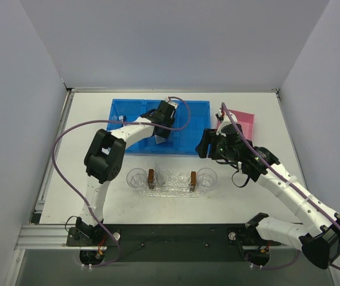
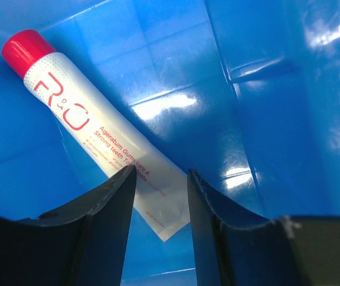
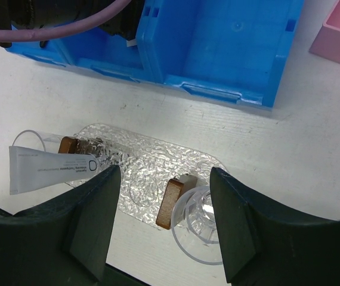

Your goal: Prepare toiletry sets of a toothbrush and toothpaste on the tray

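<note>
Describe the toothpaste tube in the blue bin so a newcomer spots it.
Find the blue bin at the table's far side, where the left tool reaches in. On the bin floor lies a toothpaste tube, its crimped end between the tool's fingers. Its red cap and lettering set it apart from the grey-printed tube near the tray.

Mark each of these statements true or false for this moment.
1. The red-capped toothpaste tube lies in the blue bin. True.
2. The left gripper has a finger on either side of the tube's crimped end. True.
3. The right gripper is inside the bin. False: it hangs above the clear tray, outside the bin.
4. The pink box sits in the bin. False: it stands on the table beside it.
5. The right gripper is shut. False: its jaws stand wide apart.
</note>
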Controlling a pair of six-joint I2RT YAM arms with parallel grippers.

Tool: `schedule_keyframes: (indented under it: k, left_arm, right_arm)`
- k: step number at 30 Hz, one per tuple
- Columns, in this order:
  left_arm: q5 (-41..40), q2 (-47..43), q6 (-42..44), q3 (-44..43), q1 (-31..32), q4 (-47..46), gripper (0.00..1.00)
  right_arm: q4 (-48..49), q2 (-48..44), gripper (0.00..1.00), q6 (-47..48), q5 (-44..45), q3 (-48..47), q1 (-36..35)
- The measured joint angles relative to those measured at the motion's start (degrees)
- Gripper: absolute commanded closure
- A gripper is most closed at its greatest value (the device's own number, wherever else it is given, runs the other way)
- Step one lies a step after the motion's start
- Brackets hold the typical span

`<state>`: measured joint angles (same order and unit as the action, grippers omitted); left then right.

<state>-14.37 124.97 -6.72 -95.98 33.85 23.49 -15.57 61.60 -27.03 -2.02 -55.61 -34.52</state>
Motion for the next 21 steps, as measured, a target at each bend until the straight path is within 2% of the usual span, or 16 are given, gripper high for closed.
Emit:
schedule_keyframes:
  k: [5,15,21]
  left_arm:
    - [-2.0,-0.2,0.0,0.2,0.2,0.0,0.48]
    - [-8.5,-3.1,-0.2,2.1,0.3,-0.9,0.36]
    - [-9.6,-3.0,-0.1,-0.8,0.0,-0.2,0.34]
  right_arm:
    - [0.1,0.1,0.44,0.0,-0.4,0.5,0.0]
    - [1.4,1.2,0.44,0.0,-2.1,0.5,0.0]
    - [1.7,1.2,0.44,0.0,-2.6,0.6,0.1]
